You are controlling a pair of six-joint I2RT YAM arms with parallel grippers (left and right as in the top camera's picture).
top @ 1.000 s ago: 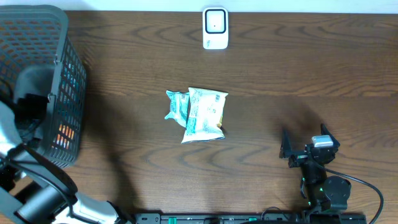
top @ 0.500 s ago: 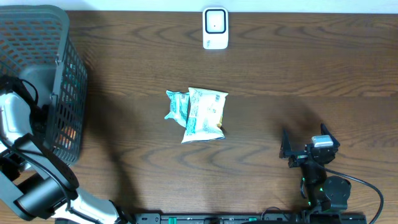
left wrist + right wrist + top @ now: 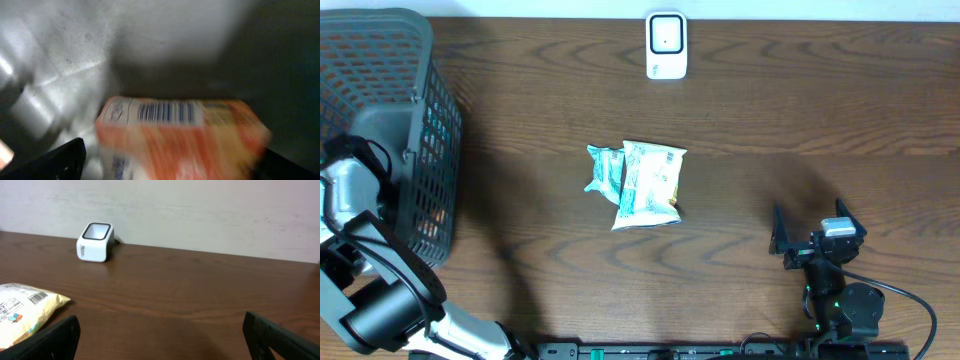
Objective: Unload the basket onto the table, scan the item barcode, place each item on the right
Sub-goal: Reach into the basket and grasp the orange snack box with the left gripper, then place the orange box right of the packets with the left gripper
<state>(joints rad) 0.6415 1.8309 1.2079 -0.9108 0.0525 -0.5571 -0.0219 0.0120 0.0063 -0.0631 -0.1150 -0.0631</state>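
Note:
An orange box (image 3: 200,145) with a barcode (image 3: 165,112) on its upper face lies in the dark mesh basket (image 3: 430,120) at the table's left end; the view is blurred. My left gripper (image 3: 170,167) is open just above the box, one finger (image 3: 65,160) showing left of it. In the overhead view the left arm (image 3: 355,190) reaches into the basket and hides the jaws. The white barcode scanner (image 3: 666,45) (image 3: 95,242) stands at the far middle edge. My right gripper (image 3: 813,238) (image 3: 162,340) rests open and empty at the front right.
Two pale green snack packets (image 3: 645,185) lie overlapping mid-table, one of them showing as a packet (image 3: 25,305) at the left of the right wrist view. A white wall runs behind the table's far edge.
The left arm has shifted inside the basket, toward its front-right side. The right arm, the packets and the scanner have not moved.

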